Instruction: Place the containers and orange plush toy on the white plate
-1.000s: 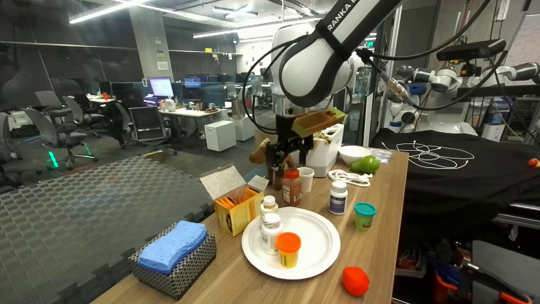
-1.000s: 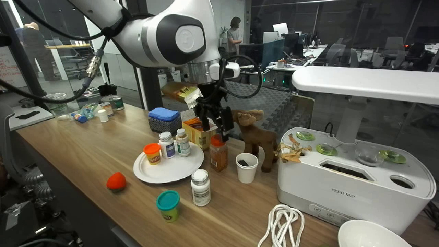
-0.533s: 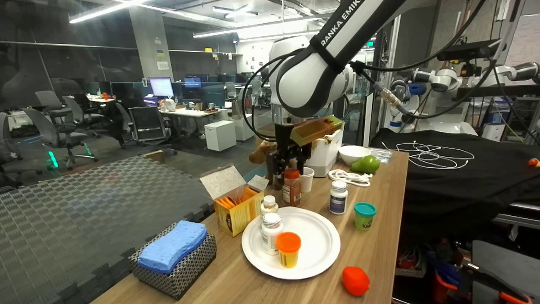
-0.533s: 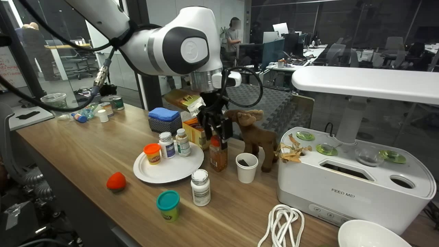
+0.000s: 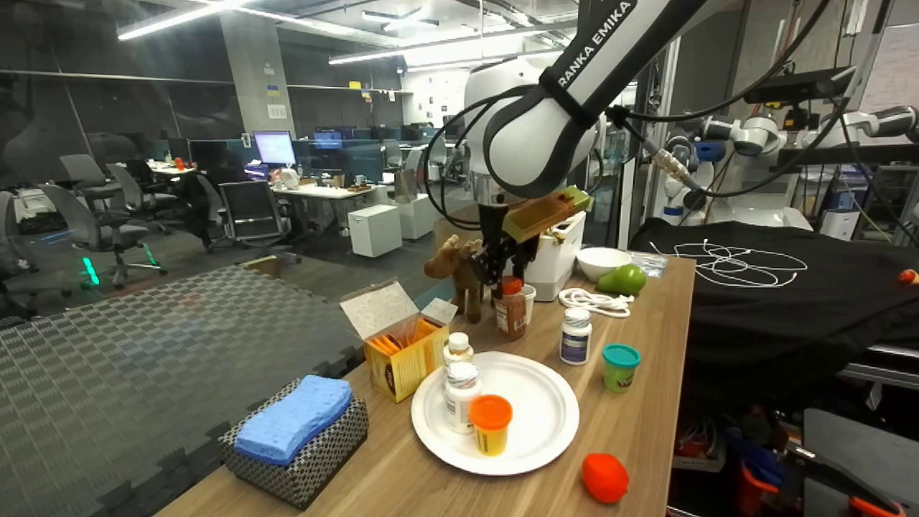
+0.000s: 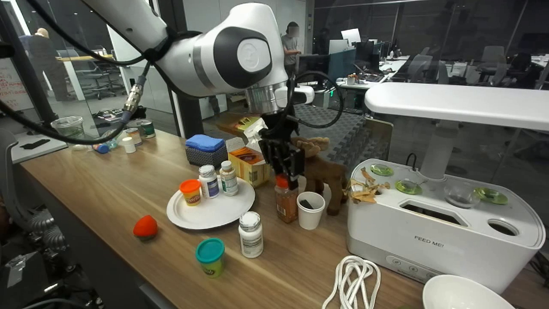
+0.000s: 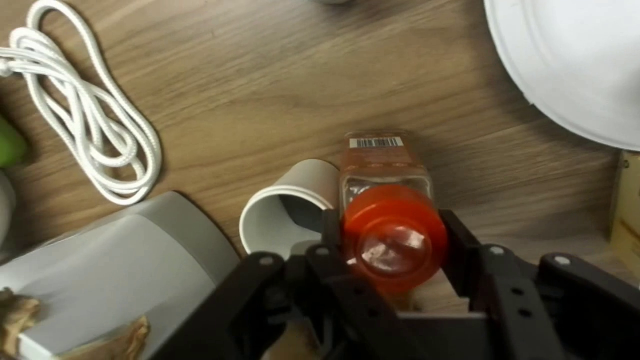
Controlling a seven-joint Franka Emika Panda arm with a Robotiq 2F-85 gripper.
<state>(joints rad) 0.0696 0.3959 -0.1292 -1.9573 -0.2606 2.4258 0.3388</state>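
Observation:
My gripper (image 7: 392, 230) has its two fingers pressed against opposite sides of the red lid of a clear jar (image 6: 286, 204). This jar stands on the table beside the white plate (image 5: 538, 402). Resting on the plate are an orange-lidded tub (image 5: 491, 427) and two white-capped bottles (image 6: 209, 184). Off the plate, a white pill bottle (image 6: 251, 236) and a green tub with a teal lid (image 6: 210, 259) stand upright. The orange plush toy (image 5: 605, 477) lies on the table near its edge, in both exterior views.
A white paper cup (image 7: 280, 220) touches or nearly touches the jar. Behind are a brown plush animal (image 6: 328, 171) and an open yellow box (image 5: 406, 359). A white planter (image 6: 429, 249), coiled white cord (image 6: 354, 283) and sponge-topped box (image 5: 301, 438) also stand around.
The gripper has come down and narrowed onto the red lid. Jar and gripper have shifted together away from the plate, toward the paper cup, which has moved slightly.

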